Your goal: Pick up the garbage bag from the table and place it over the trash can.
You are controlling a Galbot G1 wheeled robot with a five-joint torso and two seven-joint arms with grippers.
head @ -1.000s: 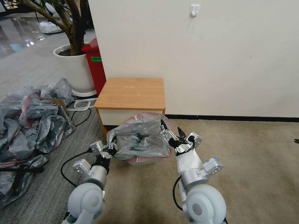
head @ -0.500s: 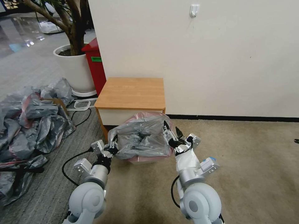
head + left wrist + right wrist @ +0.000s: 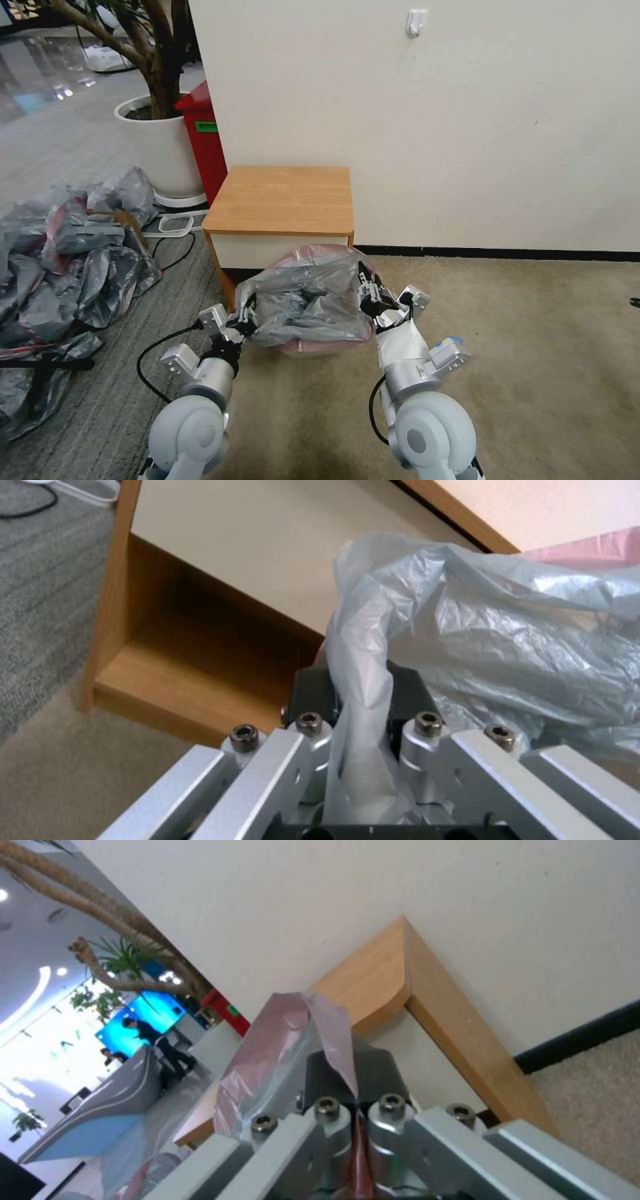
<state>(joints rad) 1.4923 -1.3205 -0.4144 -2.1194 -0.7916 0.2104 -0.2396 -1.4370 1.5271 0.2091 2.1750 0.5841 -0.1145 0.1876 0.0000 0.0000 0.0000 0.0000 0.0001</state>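
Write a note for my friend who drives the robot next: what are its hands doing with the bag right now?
Left gripper: shut on the garbage bag, at its left edge.
Right gripper: shut on the bag's pink rim, right edge.
The bag is off the table, spread between both grippers over the trash can on the carpet.
Left to do: seat the rim around the can, then let go.

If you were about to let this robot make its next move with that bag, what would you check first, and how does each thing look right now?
1. Left gripper clamped on the garbage bag: ok, plastic pinched between its jaws.
2. Right gripper clamped on the bag's pink rim: ok.
3. Bag off the table: ok, it hangs in front of the drawer.
4. Bag mouth spread between both grippers: ok.
5. Trash can under the bag: ok, though the bag hides it.
6. Rim hooked over the can: cannot tell.
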